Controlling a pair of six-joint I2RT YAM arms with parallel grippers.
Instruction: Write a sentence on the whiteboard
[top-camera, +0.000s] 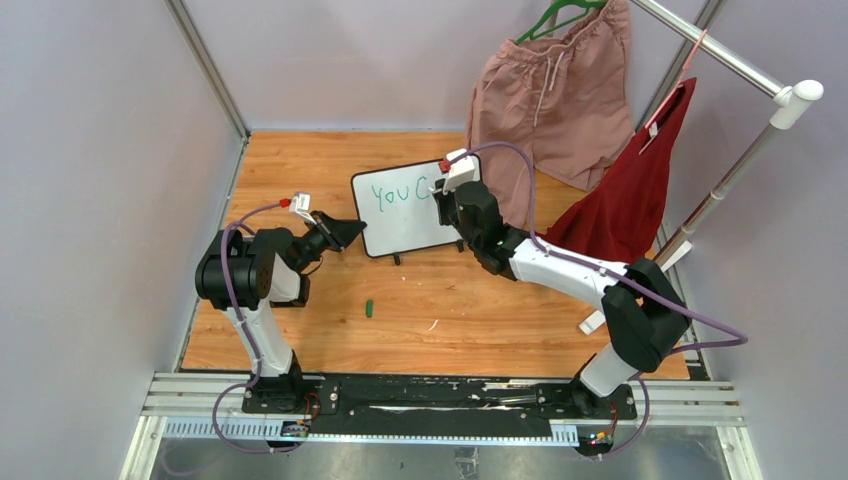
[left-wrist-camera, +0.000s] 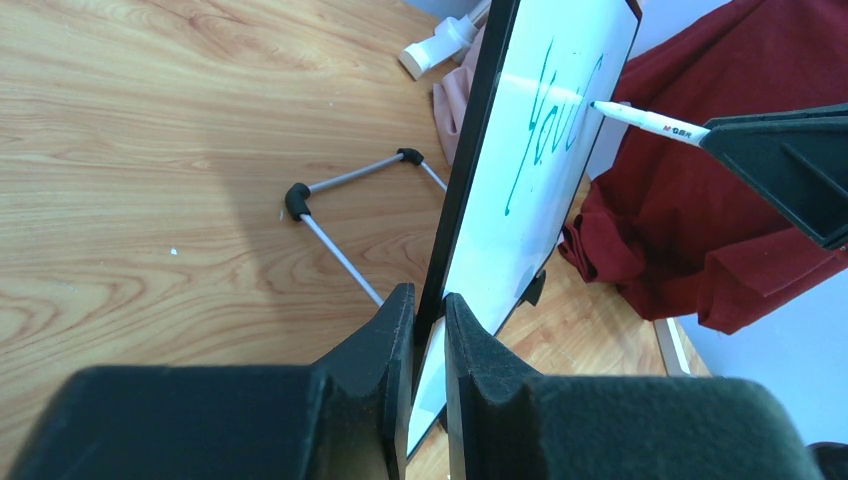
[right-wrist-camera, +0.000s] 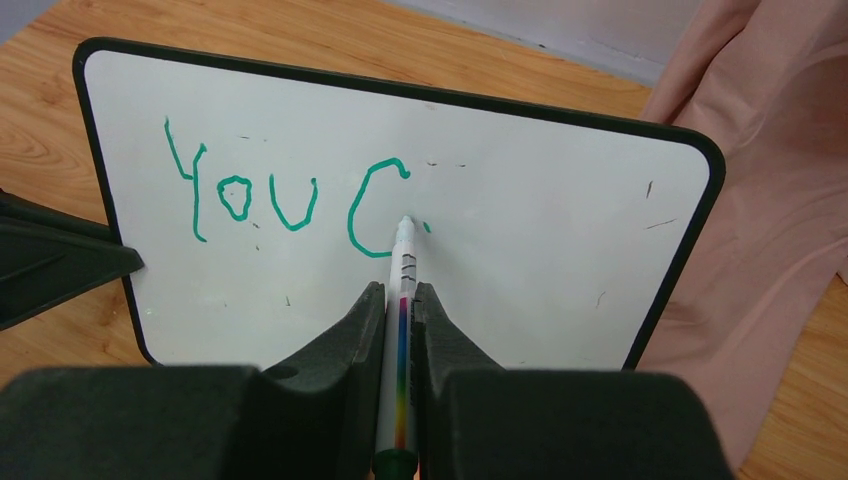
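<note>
**A:** From above, where does the whiteboard (top-camera: 405, 212) stand?

**B:** Propped up near the back middle of the wooden table (top-camera: 300, 170). The left gripper (top-camera: 345, 232) pinches its left edge. The right gripper (top-camera: 441, 203) is at its upper right corner.

**A:** Any room around it?

**B:** Bare wood lies in front, apart from a small green object (top-camera: 369, 308). Pink shorts (top-camera: 550, 100) hang just past the board's right edge, and a red cloth (top-camera: 630, 200) hangs further right.

**A:** And the left wrist view?

**B:** The board shows almost edge-on. The fingers are nearly closed on its black frame, one on each face. A wire stand (left-wrist-camera: 330, 215) rests on the wood behind it. On the writing side, the marker (left-wrist-camera: 645, 120) reaches in from the right with its tip on the white surface.

**A:** The right wrist view?

**B:** The fingers there are clamped on the marker's barrel. The sentence (right-wrist-camera: 285, 195) so far reads "You C" in green, running from the upper left to about mid-width. The tip touches the board at the right of the C's lower curl, beside a small green dot.

**A:** Blank space?

**B:** White is free to the right of the C and below the letters. A dark finger of the other arm sits at the left edge, and pink fabric lies beyond the right one.
</note>
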